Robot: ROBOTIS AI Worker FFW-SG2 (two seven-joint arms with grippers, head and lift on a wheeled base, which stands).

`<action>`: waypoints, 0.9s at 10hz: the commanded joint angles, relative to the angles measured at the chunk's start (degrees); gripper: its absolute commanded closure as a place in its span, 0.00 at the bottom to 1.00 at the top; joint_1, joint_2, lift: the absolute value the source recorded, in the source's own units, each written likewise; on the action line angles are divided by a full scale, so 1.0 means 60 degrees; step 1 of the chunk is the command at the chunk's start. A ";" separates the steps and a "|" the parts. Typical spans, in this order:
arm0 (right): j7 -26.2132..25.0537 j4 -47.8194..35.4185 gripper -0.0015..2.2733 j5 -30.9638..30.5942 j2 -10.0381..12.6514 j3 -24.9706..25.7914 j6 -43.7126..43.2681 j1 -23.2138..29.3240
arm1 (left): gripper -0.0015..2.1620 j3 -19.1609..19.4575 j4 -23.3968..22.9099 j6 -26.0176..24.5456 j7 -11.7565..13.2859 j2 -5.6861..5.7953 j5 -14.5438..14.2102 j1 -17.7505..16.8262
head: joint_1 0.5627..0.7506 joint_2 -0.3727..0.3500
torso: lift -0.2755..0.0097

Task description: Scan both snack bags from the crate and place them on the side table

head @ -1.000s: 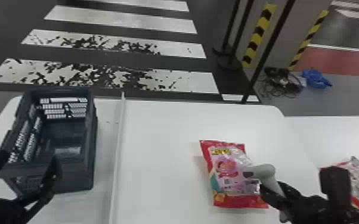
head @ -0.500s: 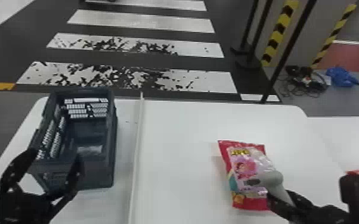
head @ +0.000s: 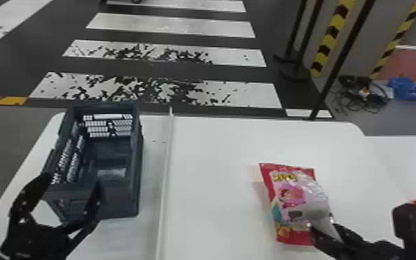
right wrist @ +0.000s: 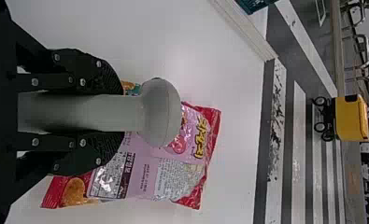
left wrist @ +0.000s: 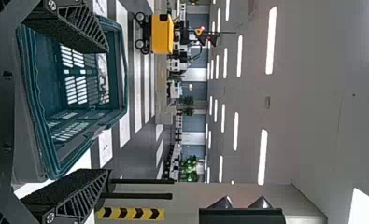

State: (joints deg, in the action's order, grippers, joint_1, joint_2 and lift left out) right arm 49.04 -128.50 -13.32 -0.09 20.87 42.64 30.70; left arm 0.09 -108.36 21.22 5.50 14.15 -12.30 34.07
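Red-and-pink plastic snack bag (head: 288, 193) lies flat on the white table (head: 217, 190), lower right of the head view, likely so its label faces your grey handheld scanner (right wrist: 161, 112); your black right gripper (right wrist: 117, 112), in from lower right, clamps the handle. Your black left gripper (head: 72, 183) gapes wide, empty, by the dark plastic crate (head: 124, 204), lower left

Passing room spans the table (head: 214, 173) between raised strip (head: 164, 179) and snack bag (head: 300, 190); the crate (head: 136, 183) obstructs near the left edge.
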 commanded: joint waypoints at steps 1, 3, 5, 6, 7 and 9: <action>-0.0029 0.0249 0.99 -0.0094 0.0023 -0.0037 -0.0140 -0.0137 | 0.04 -0.0001 -0.0002 0.0073 -0.0008 0.0000 0.0000 0.0064 | 0.70 0.41 | 0.62; -0.0088 0.0410 0.99 -0.0241 0.0023 -0.0125 -0.0198 -0.0181 | 0.04 0.0014 -0.0002 0.0278 -0.0008 0.0000 0.0000 0.0152 | 0.70 0.41 | 0.62; -0.0132 0.0542 0.99 -0.0299 0.0023 -0.0125 -0.0286 -0.0225 | 0.04 0.0043 -0.0002 0.0425 -0.0008 0.0015 -0.0030 0.0225 | 0.70 0.41 | 0.62; -0.0132 0.0542 0.99 -0.0299 0.0023 -0.0125 -0.0316 -0.0225 | 0.04 0.0043 -0.0002 0.0483 0.0007 0.0000 -0.0073 0.0240 | 0.70 0.41 | 0.62; -0.0132 0.0528 0.99 -0.0226 0.0023 -0.0081 -0.0316 -0.0239 | 0.04 0.0058 -0.0031 0.0512 0.0007 0.0015 -0.0103 0.0284 | 0.70 0.41 | 0.62; -0.0146 0.0366 0.99 0.0257 0.0023 0.0271 -0.0491 -0.0283 | 0.04 0.0073 -0.0090 0.0542 0.0007 0.0000 -0.0103 0.0313 | 0.70 0.41 | 0.62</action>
State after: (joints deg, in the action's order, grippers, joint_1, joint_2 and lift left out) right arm 48.20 -125.98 -12.69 -0.09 21.75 39.80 29.15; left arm 0.46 -108.79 24.44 5.54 14.19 -12.92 35.90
